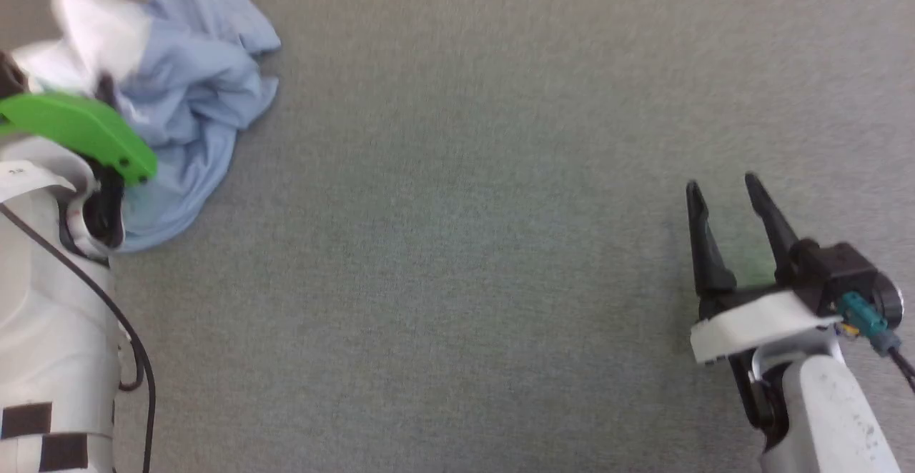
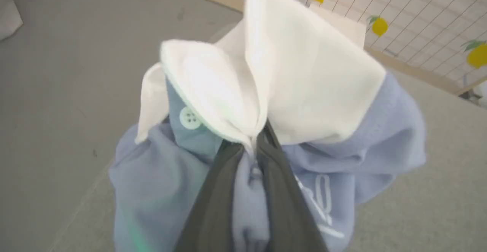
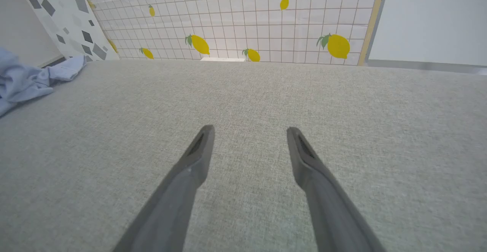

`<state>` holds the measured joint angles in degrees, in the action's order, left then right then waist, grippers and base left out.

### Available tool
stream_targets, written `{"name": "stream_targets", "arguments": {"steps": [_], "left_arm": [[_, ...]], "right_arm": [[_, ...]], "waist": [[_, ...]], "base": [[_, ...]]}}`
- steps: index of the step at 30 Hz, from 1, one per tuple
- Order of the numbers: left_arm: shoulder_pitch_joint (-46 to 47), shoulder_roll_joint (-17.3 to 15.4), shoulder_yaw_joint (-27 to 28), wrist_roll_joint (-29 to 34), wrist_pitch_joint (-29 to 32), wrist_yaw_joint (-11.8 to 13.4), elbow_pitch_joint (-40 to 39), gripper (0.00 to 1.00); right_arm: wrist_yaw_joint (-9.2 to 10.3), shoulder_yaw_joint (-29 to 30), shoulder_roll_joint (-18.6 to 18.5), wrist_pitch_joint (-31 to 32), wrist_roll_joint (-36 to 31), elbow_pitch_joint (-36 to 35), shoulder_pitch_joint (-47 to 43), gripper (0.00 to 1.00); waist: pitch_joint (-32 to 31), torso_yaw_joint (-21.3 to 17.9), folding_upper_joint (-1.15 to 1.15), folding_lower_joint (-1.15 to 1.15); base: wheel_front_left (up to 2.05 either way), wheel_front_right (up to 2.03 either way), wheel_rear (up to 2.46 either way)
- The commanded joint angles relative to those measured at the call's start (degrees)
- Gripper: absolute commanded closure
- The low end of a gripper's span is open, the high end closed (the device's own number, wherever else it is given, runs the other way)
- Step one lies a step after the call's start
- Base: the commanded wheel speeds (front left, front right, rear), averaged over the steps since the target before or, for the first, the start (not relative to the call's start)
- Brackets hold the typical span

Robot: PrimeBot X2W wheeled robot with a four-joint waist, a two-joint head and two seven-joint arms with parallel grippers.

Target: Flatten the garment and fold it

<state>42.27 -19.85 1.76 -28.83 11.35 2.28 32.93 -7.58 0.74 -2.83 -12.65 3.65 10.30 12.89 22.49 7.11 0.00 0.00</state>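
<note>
Dark, tapered fingers (image 2: 224,191) of the left gripper (image 2: 251,149) rise from the lower edge of the left wrist view, drawn nearly together on a pinch of light blue cloth just below the white collar (image 2: 289,77); the hold is on the garment (image 2: 159,183) itself, close to the placket, where one white button (image 2: 189,118) shows beside the collar's edge. Beyond the fingertips the collar stands up in two soft flaps, and a white embroidered logo (image 2: 321,198) lies on the blue cloth to the right of the fingers. In the head view the garment (image 1: 193,101) sits crumpled in a heap at the upper left of the grey woven surface (image 1: 472,244), partly behind a green part (image 1: 86,130) of the left arm. The right gripper (image 1: 729,194) hovers well apart at the lower right, its fingers (image 3: 190,168) spread wide and holding nothing. Farthest off, a lemon-patterned wall (image 3: 243,19) closes the scene. By its drape and deep creases the knit is judged light, limp and non-slippery: it should lift easily but sag and bunch, so a single pinch will not spread it. Useful holds are likely the shoulder seams on either side of the collar, which is somewhat stiffer, or the hem corners, one per gripper.
</note>
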Motion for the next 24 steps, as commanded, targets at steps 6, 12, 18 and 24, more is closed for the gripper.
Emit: {"name": "stream_targets", "arguments": {"steps": [6, 12, 18, 24], "left_arm": [[4.4, 0.1, -3.8, 6.5, -12.5, 0.0, -5.5, 1.00], [8.3, 3.1, -7.8, 8.7, -16.5, -0.8, -8.7, 1.00], [11.0, 9.6, -11.9, 7.6, -17.3, -2.3, -10.5, 1.00], [9.6, 15.1, -15.9, 4.0, -15.7, -4.1, -10.9, 1.00]], "right_arm": [[0.09, 1.3, 0.0, -0.8, 1.3, 1.1, -3.3, 0.00], [0.09, 1.8, 0.0, -0.9, 2.2, 1.6, -5.4, 0.00], [0.09, 2.3, 0.0, -0.5, 2.3, 1.7, -7.4, 0.00], [0.09, 2.7, 0.0, 0.3, 2.0, 0.5, -8.4, 0.00]], "waist": [[-14.3, -5.4, 0.00, 0.00], [-17.8, -10.2, 0.00, 0.00], [-20.9, -14.9, 0.00, 0.00], [-21.7, -18.6, 0.00, 0.00]], "base": [[0.00, 0.00, 0.00], [0.00, 0.00, 0.00], [0.00, 0.00, 0.00], [0.00, 0.00, 0.00]]}}
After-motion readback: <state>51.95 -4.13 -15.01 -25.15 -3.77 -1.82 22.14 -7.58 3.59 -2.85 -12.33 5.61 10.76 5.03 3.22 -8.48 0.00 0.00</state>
